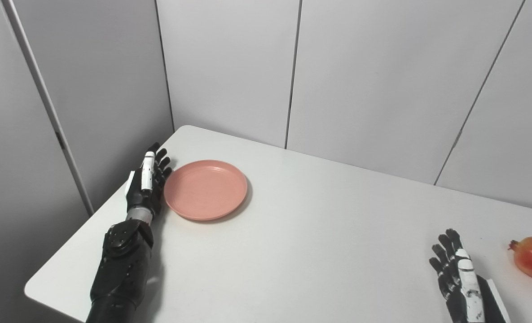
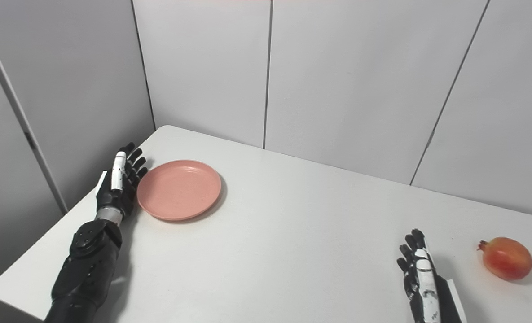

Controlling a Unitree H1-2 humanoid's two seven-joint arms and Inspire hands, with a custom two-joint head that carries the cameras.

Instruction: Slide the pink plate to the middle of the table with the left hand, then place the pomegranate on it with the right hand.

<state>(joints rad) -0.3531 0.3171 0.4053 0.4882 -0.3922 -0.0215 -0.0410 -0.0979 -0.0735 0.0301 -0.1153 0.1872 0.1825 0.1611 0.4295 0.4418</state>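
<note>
Robot hand beside plate; pomegranate uncropped rightward.

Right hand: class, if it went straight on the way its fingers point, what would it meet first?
Probably nothing on the table. The right hand points toward the far wall panels; the pomegranate lies off to its right, the plate far left. Depth is hard to judge.

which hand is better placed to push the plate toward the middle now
Left. The left hand stands open right beside the pink plate on its outer side; the right hand is far off, near the pomegranate.
</note>
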